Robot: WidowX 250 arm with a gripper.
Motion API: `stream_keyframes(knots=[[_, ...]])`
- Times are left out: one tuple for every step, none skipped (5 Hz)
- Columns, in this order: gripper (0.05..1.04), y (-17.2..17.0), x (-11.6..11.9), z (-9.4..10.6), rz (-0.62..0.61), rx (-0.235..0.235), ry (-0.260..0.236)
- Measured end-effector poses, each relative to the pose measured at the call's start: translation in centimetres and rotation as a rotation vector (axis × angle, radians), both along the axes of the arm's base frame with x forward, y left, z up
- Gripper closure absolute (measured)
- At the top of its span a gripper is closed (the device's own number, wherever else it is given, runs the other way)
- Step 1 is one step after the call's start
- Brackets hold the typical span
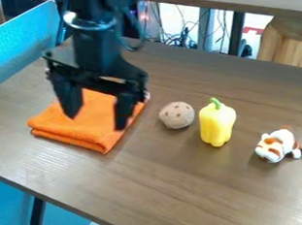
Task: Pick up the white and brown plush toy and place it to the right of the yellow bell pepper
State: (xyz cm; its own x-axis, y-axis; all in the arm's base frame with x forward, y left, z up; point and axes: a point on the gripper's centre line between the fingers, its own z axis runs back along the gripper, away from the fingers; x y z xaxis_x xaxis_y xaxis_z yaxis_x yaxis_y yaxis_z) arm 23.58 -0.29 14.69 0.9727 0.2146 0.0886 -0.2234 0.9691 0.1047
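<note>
Closest to us on the camera view, the desk's front edge (pixel 69 206) slants down from nine o'clock towards six, and just past it at four o'clock sits a little white-and-orange plush animal (pixel 277 146). Nearer three, a yellow bell pepper (pixel 217 124) stands upright, stem up, and right beside it towards the middle, here's a speckled beige ball (pixel 176 115).

Now across to nine o'clock: an orange cloth (pixel 93 133), folded into a flat pad, and over it hangs the black gripper (pixel 97 119), its arm (pixel 95 45) coming in from eleven. The jaws are spread well apart, one on each side, with nothing clamped between them! Whether the tips touch the fabric or hang just above it, I can't tell.

That cloth looks light and soft, floppy once it's off the desk, with nothing fragile about it and probably little slip. I'd pinch several layers together, well in from the border; nip only the top fold and the pad may well open out. The corner facing seven to eight o'clock looks a tidy place to grab, too.

Harder to read: the cloth's far side, partly hidden behind the jaws, so its back corners are guesswork. The plush animal's face is vague, and the dark patch at its back could be tail or shadow. The arm's upper end is cut off at the top edge.
</note>
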Motion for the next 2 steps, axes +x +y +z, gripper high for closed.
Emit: stream_keyframes(knots=[[0.082, 3.2, 0.7, -0.9, 0.01, -0.014, 0.025], [0.082, 6.6, 2.1, -1.4, -0.03, -0.009, 0.034]])
